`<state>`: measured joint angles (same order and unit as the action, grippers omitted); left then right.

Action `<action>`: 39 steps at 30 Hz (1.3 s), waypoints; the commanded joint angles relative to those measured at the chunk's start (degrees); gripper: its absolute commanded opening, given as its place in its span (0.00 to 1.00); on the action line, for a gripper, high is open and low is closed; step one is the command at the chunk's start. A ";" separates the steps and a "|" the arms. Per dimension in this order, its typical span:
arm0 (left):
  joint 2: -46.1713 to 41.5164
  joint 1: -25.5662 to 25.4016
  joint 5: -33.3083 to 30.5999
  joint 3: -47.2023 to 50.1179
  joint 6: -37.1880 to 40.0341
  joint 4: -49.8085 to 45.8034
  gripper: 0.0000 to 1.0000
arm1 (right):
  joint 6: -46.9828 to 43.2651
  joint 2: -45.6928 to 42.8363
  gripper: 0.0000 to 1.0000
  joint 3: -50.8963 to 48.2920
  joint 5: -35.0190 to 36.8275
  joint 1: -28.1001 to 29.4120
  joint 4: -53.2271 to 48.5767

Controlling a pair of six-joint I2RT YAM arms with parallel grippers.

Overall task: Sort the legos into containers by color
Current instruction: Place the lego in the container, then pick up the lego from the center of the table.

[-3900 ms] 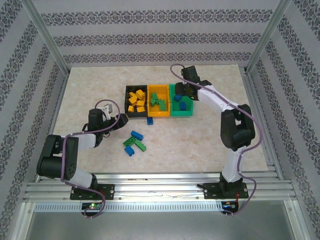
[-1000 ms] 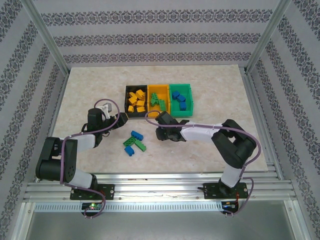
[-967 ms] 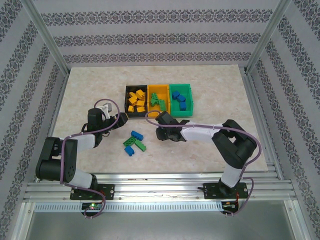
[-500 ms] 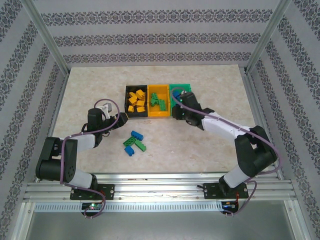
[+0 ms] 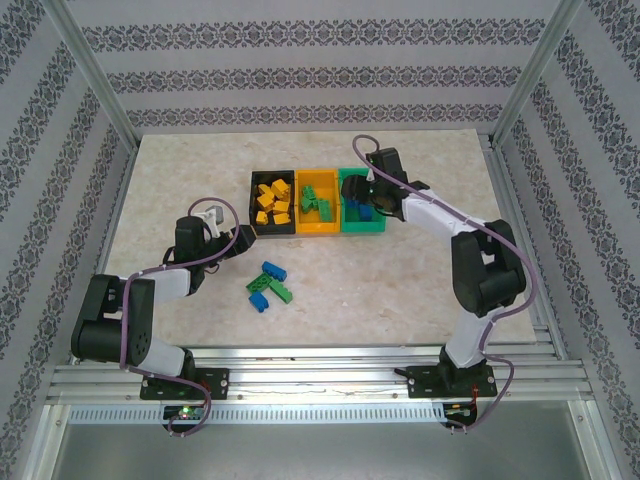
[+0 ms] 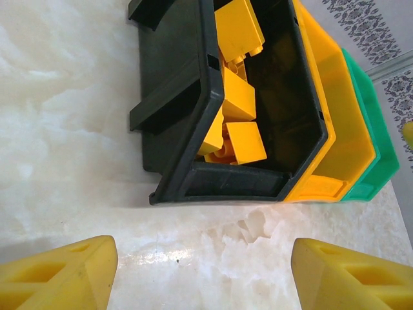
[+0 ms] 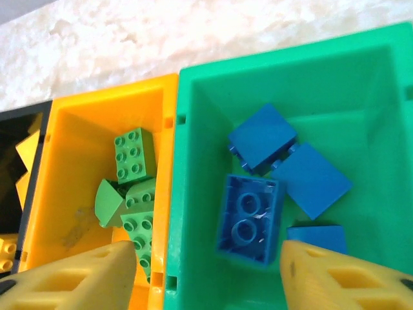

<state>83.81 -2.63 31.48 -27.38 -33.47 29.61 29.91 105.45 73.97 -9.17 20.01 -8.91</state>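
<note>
Right gripper [image 7: 205,266] hangs open, empty, over the green bin [image 7: 193,161] of blue legos [image 7: 248,219]. Left gripper [image 6: 203,265] stands open near the black bin [image 6: 174,84].

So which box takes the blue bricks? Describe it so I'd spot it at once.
On the marble table, find the row of bins near the back. Take the end one, the green bin, under the right gripper. It alone is green and holds blue bricks; the others are orange-yellow and black.
</note>
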 commanded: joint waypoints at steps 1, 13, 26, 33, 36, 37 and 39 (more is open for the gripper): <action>-1.56 -0.69 0.37 -0.47 0.78 0.67 0.71 | 1.07 -0.78 0.63 -1.11 -2.42 0.11 -0.26; 0.19 -0.71 0.86 -0.45 0.08 1.94 0.71 | -9.67 -9.21 0.63 -8.75 -0.59 13.21 -6.81; 2.76 -0.53 1.89 -1.25 -0.61 2.56 0.72 | -16.53 0.24 0.62 -4.54 -4.92 28.88 -8.74; 2.23 -0.38 1.36 -0.97 -0.28 2.17 0.72 | -16.59 5.22 0.60 2.14 0.72 30.18 -10.58; 1.52 -0.44 1.32 -1.01 -0.12 1.76 0.72 | -15.92 7.32 0.59 4.22 1.34 30.76 -10.32; 1.30 -0.36 1.16 -0.94 0.06 1.52 0.72 | -15.85 8.13 0.59 4.98 1.99 31.15 -10.64; 0.85 -0.35 0.74 -1.05 0.58 0.84 0.72 | -15.65 9.69 0.59 6.76 2.59 31.88 -11.73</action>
<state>86.15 -2.63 31.92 -27.40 -33.50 29.63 14.41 112.66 78.32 -8.99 50.30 -18.70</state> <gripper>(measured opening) 0.716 0.592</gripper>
